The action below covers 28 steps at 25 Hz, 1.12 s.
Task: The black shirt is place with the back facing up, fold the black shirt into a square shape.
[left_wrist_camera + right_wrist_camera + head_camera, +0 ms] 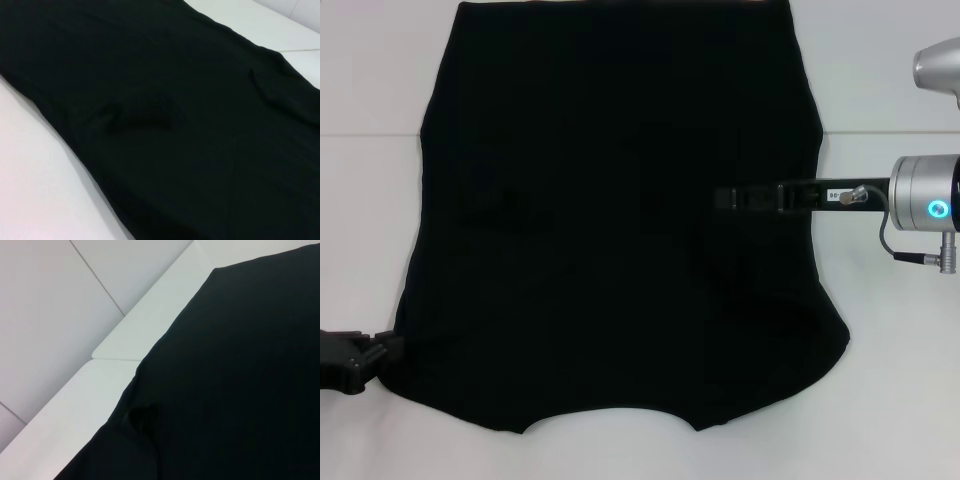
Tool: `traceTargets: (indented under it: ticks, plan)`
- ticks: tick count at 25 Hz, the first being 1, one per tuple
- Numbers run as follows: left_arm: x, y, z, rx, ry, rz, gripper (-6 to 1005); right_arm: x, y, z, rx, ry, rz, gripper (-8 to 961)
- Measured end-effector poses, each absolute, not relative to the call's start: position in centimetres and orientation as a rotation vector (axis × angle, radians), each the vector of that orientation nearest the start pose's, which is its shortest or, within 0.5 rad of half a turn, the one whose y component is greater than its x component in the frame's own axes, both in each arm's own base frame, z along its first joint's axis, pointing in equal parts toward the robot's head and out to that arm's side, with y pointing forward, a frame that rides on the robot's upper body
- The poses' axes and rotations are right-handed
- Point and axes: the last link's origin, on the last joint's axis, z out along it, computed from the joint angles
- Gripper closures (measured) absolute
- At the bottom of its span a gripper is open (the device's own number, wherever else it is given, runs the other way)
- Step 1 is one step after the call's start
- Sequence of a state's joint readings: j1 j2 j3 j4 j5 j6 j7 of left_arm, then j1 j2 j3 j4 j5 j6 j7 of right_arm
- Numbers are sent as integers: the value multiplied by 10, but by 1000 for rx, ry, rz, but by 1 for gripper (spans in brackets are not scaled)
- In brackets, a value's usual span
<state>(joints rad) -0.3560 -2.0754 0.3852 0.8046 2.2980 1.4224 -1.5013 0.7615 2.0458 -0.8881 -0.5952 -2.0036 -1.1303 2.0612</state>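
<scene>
Black shirt (pixel 610 220) is lying flat on the white tabletop (pixel 370 230), plain black side up, no lettering showing. It's taking up most of the middle of the head view, with its far edge running off the top of that view and the curved neckline cut at the near edge, toward the robot. Sleeves look already tucked in: both side edges are running fairly straight, and the wrist views are showing a small raised fold or pucker on the cloth (pixel 145 117) (pixel 142 417). Right tool (pixel 735 198) is reaching in from the right side, hovering over or resting on the shirt's right half about midway along its length; black fingers against black cloth, so I can't tell if it's spread, pressed together or pinching fabric. Left tool (pixel 382 352) is sitting low at the near-left corner of the shirt, just beside or touching the hem edge there; probably at the cloth edge, but contact isn't clear and I can't tell its finger state either. Right wrist view is showing the shirt edge lying over a seam between two tabletop panels (pixel 120 347).
</scene>
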Motion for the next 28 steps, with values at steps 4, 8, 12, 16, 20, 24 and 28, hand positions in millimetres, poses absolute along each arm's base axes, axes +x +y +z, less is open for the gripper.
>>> traceTargets:
  ticks: [4,8,12,16,20,24,28]
  plan:
    - [-374,285,52,-2321,-1030,-326,821,215,419,-15,-2439,1259,544,207]
    - [-374,285,52,-2322,-1031,-326,945,219,418,-12,-2428,1267,538,206]
    - [-374,284,53,-2323,-1038,-333,991,232,413,-3,-2420,1302,519,206]
    - [-372,285,55,-2323,-1044,-343,991,256,401,17,-2394,1390,497,206]
    - [-372,285,56,-2321,-1046,-347,991,284,385,36,-2349,1471,465,206]
    - [-372,285,56,-2315,-1053,-350,992,304,373,46,-2315,1529,439,206]
    - [-372,285,57,-2312,-1054,-348,992,313,366,44,-2301,1573,420,207]
